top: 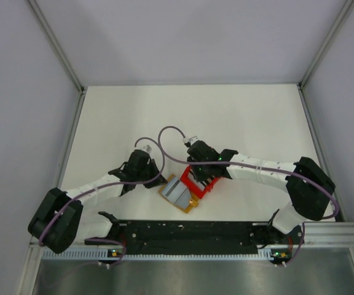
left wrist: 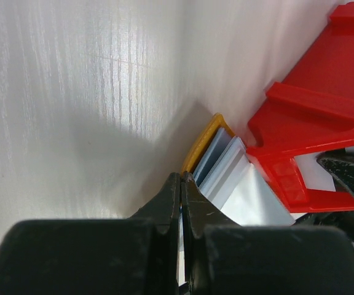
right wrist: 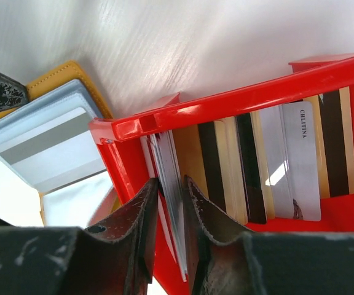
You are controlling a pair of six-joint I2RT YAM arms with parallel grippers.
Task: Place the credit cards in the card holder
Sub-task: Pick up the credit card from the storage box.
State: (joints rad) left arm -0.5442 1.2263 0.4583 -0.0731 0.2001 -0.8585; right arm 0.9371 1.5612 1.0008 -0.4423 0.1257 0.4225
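Observation:
The card holder point(top: 178, 193) lies open between the arms, orange-rimmed point(right wrist: 60, 77), with clear sleeves showing a grey-striped card point(right wrist: 48, 144). My left gripper point(left wrist: 182, 178) is shut, its tips pinching the holder's orange edge point(left wrist: 203, 141); in the top view the left gripper point(top: 160, 183) sits at the holder's left side. My right gripper point(right wrist: 171, 181) reaches into the red tray point(right wrist: 226, 101), its jaws narrow around a few thin pale credit cards point(right wrist: 168, 153) standing on edge at the tray's left end. In the top view the right gripper point(top: 196, 176) hovers over the tray point(top: 204, 183).
More cards point(right wrist: 300, 153), gold, dark-striped and silver, stand in a row in the red tray to the right of the gripped ones. The tray point(left wrist: 315, 104) lies right against the holder. White walls close in the tabletop point(top: 226, 117), and a black rail point(top: 189, 230) runs along the near edge.

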